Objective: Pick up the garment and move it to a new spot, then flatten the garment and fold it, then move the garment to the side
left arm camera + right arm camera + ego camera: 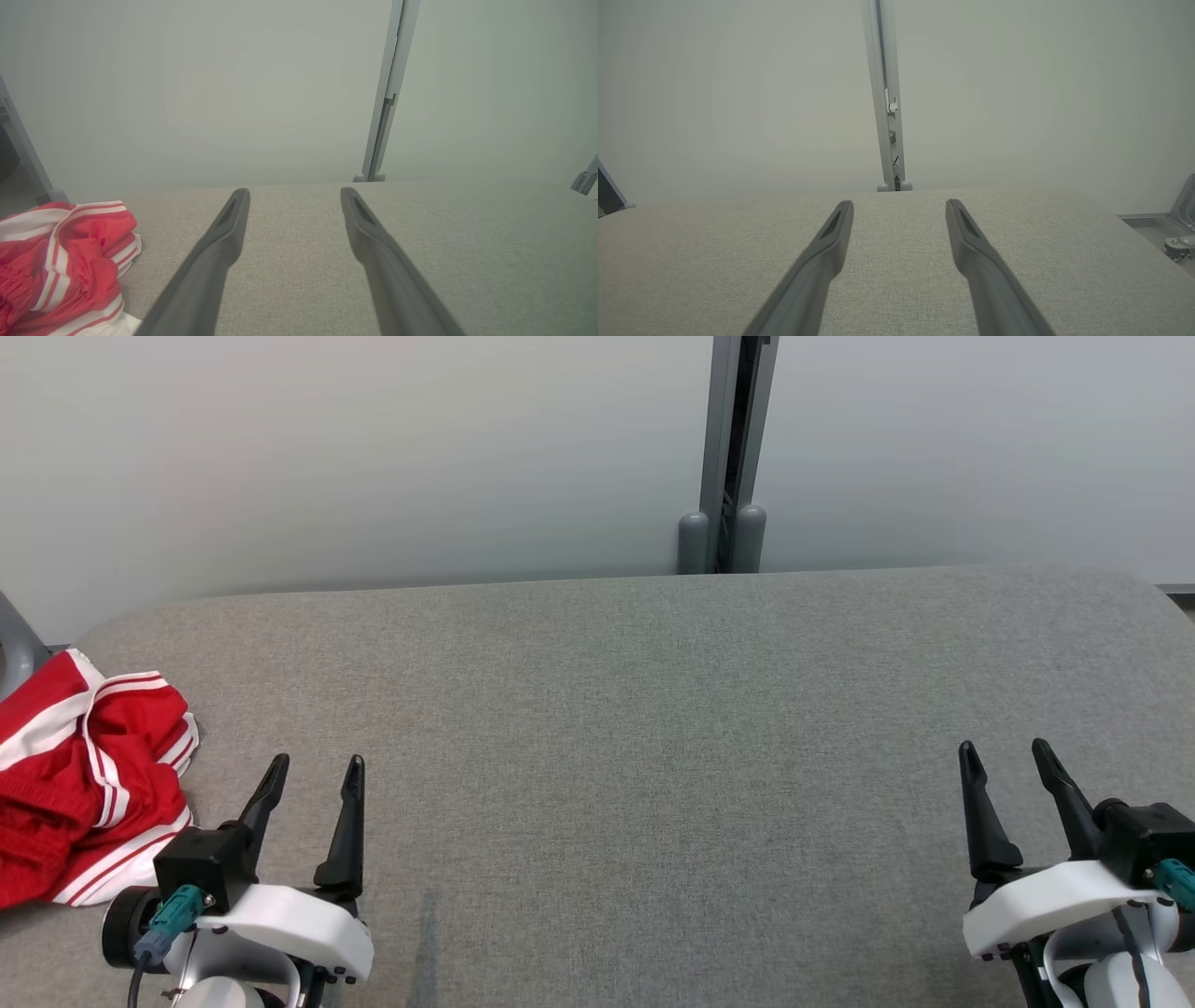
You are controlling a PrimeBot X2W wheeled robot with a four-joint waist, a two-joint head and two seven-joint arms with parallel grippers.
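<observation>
The garment (79, 775) is a crumpled red piece with white stripes, lying at the far left edge of the grey table (653, 709). In the left wrist view the garment (60, 266) sits at the lower left. My left gripper (316, 767) stands open just to the right of it, apart from the cloth, with nothing between its fingers (224, 233). At the lower right of the head view my right gripper (1006, 751) is open over bare table, its fingers (831, 238) holding nothing.
A pale wall runs behind the table with a grey upright post (733, 448) at its middle. A grey metal frame part (14, 653) stands at the table's left end. Another metal fitting (1178, 233) lies off the table's right end.
</observation>
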